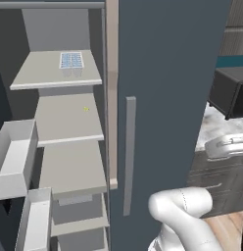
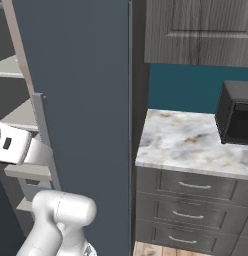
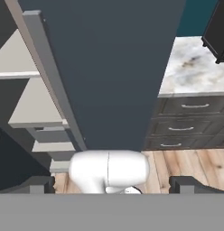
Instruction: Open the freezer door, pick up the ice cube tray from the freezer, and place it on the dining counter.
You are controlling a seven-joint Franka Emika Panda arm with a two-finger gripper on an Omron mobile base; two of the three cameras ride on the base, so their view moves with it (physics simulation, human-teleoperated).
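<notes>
**Freezer stands open, tray on the top shelf**

Nearest the hand camera, the two dark fingertips (image 3: 39,184) of the gripper (image 3: 113,185) sit far apart at the bottom corners of the hand view, spread wide with nothing between them. Beyond them a white arm joint (image 3: 108,170) hangs over a wooden floor (image 3: 195,164).

From the left base camera the freezer (image 1: 60,29) is open, its grey walls holding a stack of flat beige shelves (image 1: 69,117). On the uppermost shelf lies the ice cube tray (image 1: 71,60), pale blue with a grid of small cells, flat and near the shelf's right rear part. White bins (image 1: 15,157) of the swung-out freezer door show at the lower left. To the right stands the plain blue-grey door (image 1: 167,98), shut, with a long grey handle (image 1: 129,154).

The right base camera gives the other side: a small marble top (image 2: 191,142) over dark drawers (image 2: 193,187), a black microwave (image 2: 238,115) on it, a teal wall (image 2: 186,90) and grey cupboards (image 2: 201,30) above. Here the tray is hidden behind the plain door.

The arm rises from the base, bends at a white elbow (image 1: 184,208), and its hand looks back and down.
</notes>
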